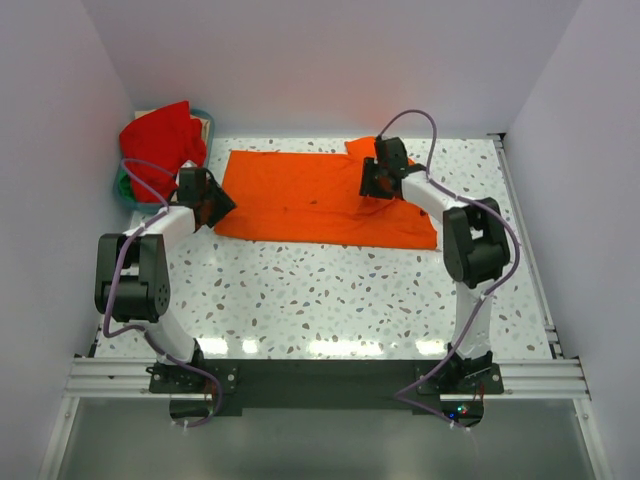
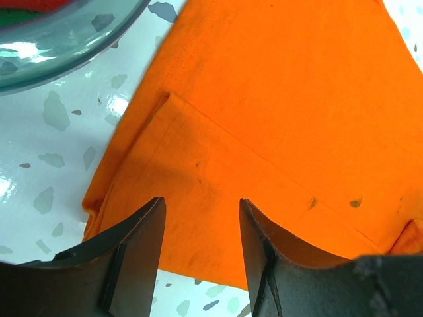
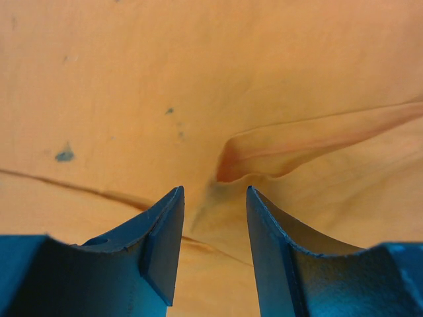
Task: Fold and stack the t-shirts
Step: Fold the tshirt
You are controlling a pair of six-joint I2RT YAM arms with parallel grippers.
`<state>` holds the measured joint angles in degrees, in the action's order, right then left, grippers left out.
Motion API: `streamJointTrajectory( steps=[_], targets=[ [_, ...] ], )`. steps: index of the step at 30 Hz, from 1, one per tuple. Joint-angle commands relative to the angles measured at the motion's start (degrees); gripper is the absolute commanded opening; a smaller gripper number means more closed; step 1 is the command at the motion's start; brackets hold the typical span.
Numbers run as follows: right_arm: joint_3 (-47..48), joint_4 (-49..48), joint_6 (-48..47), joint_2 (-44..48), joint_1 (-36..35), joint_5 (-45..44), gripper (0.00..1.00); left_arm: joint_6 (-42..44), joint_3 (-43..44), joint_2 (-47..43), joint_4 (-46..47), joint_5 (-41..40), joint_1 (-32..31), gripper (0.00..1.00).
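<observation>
An orange t-shirt [image 1: 310,195] lies spread flat across the back of the table, partly folded, with a sleeve sticking out at its top right. My left gripper [image 1: 215,208] hovers open over the shirt's near left corner [image 2: 198,198], nothing between the fingers. My right gripper [image 1: 372,185] is open just above the shirt's right part, over a raised wrinkle [image 3: 264,155] in the cloth. A red t-shirt [image 1: 160,135] lies bunched in a basket at the back left.
The teal basket [image 1: 125,190] stands at the back left corner, its rim [image 2: 66,39] close to the left gripper. White walls close in the table on three sides. A metal rail runs along the right edge [image 1: 525,240].
</observation>
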<state>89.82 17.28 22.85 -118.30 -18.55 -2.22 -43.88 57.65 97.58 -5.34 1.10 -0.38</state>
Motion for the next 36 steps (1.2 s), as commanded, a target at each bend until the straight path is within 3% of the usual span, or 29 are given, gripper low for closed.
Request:
streamJointTrajectory(
  steps=[1, 6, 24, 36],
  targets=[
    [-0.17, -1.46, -0.97, 0.44, -1.49, -2.17, 0.46, 0.81, 0.97, -2.04, 1.48, 0.48, 0.21, 0.54],
    [2.81, 0.65, -1.14, -1.93, -2.37, -3.32, 0.46, 1.08, 1.33, -1.87, 1.30, 0.57, 0.12, 0.54],
    [11.25, 6.80, -2.02, -8.08, -5.53, -8.67, 0.24, 1.08, 1.85, -0.20, 1.83, 0.74, 0.21, 0.54],
    [12.22, 3.82, -3.51, -9.41, -6.85, -4.64, 0.24, 1.34, 1.94, 0.24, 2.00, 0.74, 0.21, 0.54]
  ],
)
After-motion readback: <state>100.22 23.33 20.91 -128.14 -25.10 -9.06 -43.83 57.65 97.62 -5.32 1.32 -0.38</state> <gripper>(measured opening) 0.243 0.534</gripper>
